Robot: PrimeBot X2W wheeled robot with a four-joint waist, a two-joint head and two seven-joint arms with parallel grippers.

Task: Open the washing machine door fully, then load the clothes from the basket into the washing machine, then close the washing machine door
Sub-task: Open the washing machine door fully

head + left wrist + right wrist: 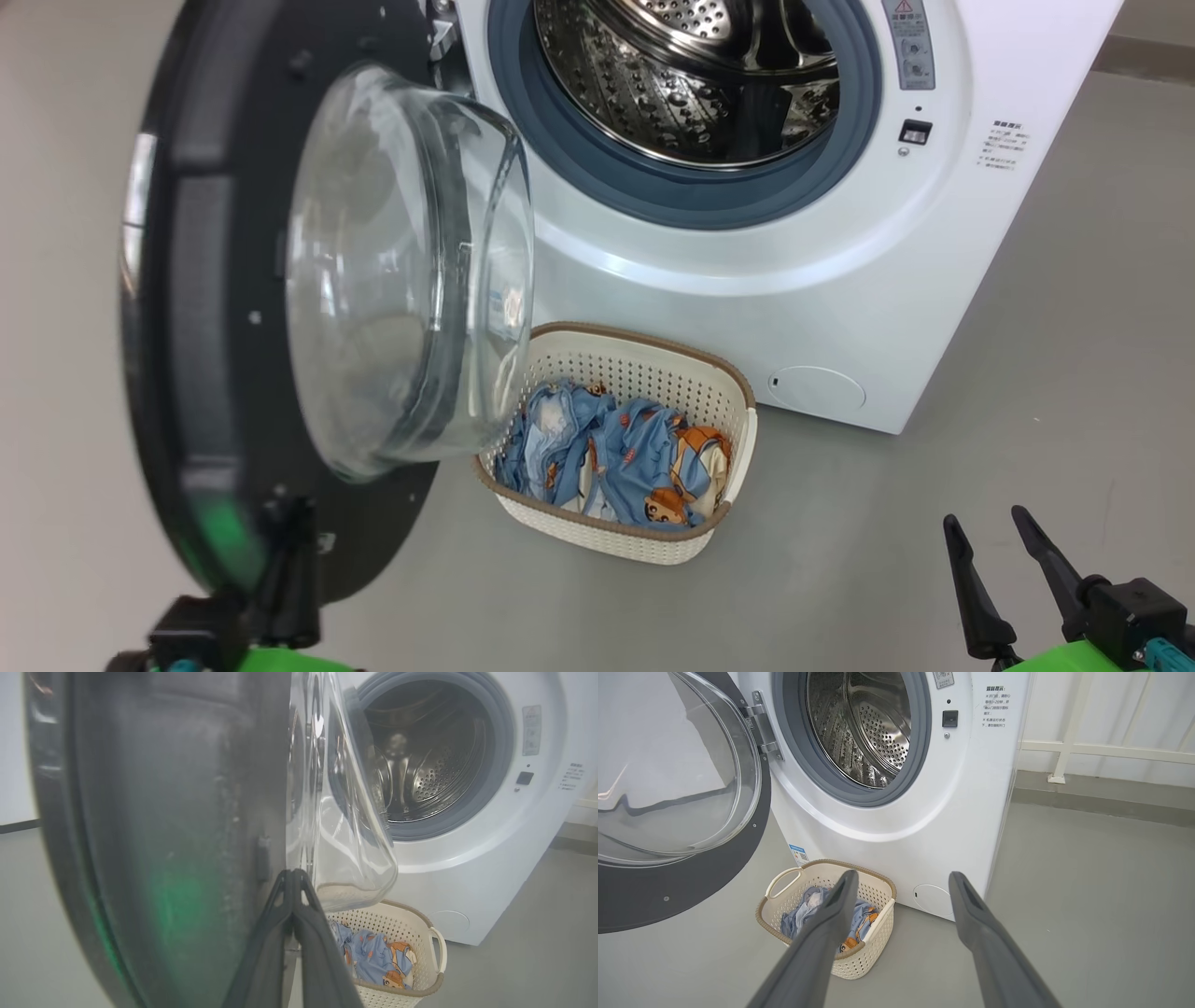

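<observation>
Above grey floor [1027, 373] (basket [653, 341] on it), left gripper [292, 875] pinched together, right gripper [902, 875] spread, empty.

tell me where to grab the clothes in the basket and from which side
Pinch the raised, bunched fold near the middle of the clothes, coming down from above toward the right side of the basket. It is open on top and walled all round, and the glass of the door bulges close by its left end.

Bright, even light; the washing machine door [163, 812] looks blurred.
</observation>
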